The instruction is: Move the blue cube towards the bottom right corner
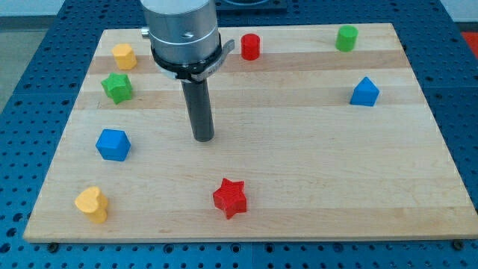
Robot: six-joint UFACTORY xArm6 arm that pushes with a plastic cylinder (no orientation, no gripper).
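Blue cube (113, 144): near left edge, untouched. My tip (203, 139), jawless, holds nothing. Risk: red star (230, 197) blocks diagonal push.

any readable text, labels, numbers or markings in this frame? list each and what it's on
None readable.
Blocks: blue cube, blue block, red star, red cylinder, green star, green cylinder, yellow heart, yellow block: plain faces, no print.
Wooden board: only grain.
Metal arm housing and rod, my tip: no label visible.
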